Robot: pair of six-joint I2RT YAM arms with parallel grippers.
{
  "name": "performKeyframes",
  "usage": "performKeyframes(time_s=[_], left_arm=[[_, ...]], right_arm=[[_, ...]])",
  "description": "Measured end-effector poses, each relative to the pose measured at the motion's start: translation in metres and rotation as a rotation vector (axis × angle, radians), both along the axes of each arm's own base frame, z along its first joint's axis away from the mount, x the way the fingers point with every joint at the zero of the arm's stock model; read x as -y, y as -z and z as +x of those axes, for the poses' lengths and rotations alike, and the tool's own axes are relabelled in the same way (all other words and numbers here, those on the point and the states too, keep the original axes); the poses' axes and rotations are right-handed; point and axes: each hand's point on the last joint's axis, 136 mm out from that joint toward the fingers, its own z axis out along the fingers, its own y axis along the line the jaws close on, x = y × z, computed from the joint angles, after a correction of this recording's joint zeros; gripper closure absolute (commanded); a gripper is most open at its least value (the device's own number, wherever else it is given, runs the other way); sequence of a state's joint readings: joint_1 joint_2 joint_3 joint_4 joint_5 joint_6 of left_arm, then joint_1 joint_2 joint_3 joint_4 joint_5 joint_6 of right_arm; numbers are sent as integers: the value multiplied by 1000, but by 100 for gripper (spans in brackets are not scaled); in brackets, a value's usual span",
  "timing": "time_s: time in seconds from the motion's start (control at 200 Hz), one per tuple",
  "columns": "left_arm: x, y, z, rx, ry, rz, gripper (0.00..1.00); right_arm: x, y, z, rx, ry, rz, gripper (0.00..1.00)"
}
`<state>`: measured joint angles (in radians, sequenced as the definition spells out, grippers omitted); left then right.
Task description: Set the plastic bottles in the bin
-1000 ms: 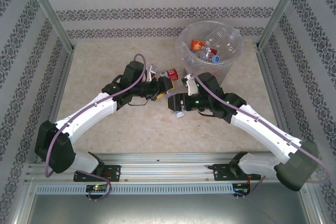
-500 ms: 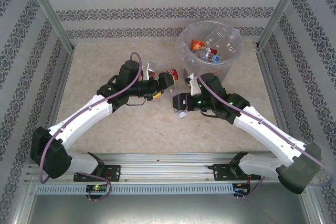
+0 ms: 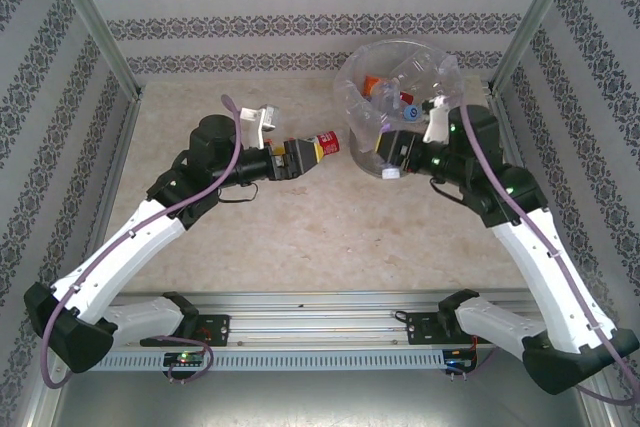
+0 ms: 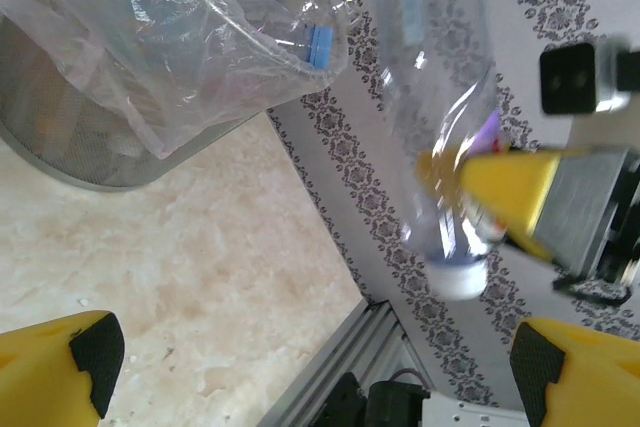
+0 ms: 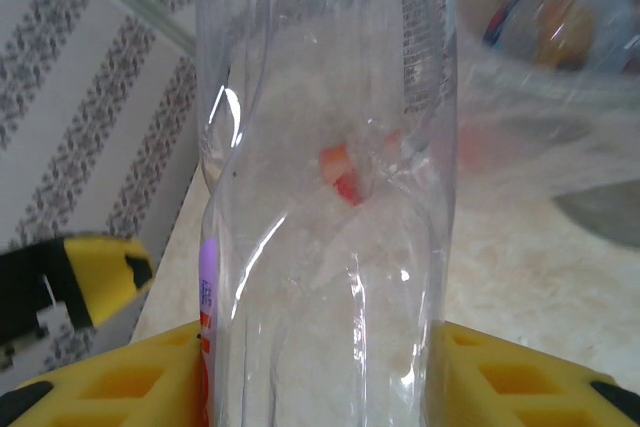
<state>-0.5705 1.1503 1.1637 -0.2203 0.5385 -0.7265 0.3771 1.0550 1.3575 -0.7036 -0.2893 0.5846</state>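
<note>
My right gripper (image 3: pixel 398 153) is shut on a clear bottle (image 5: pixel 330 197) and holds it about level, white cap (image 3: pixel 392 173) pointing to the front, just in front of the bin's near wall. The bin (image 3: pixel 352 112), a grey bucket with a crinkly clear bag (image 4: pixel 200 57), holds several bottles. A red-labelled bottle (image 3: pixel 328 143) lies on the table just beyond the fingertips of my left gripper (image 3: pixel 293 159). That gripper (image 4: pixel 310 352) is open with nothing between its fingers. The held clear bottle (image 4: pixel 440 97) shows in the left wrist view too.
Patterned walls and metal posts (image 3: pixel 95 22) enclose the beige table (image 3: pixel 300 237). An aluminium rail (image 3: pixel 320 307) runs along the near edge by the arm bases. The two grippers sit close together, the bin just behind them.
My right arm has lifted the clear bottle higher and carried it right, up to the bin. My left arm has moved up; the red-labelled bottle stayed put.
</note>
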Motion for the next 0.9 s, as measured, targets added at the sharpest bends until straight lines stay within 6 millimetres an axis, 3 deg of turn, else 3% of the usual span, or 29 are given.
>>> performKeyframes(time_s=[0.14,0.465,0.899], left_arm=[[-2,4,-3,23,14,37,0],[-11,8,-18,71,29,60,0],[-11,20,-19,59,35,75,0]], right_arm=[[13,-17,26,-4,54,11,49],[27,-22,93,-67,129,35,50],[27,3,156,-191,236,68,46]])
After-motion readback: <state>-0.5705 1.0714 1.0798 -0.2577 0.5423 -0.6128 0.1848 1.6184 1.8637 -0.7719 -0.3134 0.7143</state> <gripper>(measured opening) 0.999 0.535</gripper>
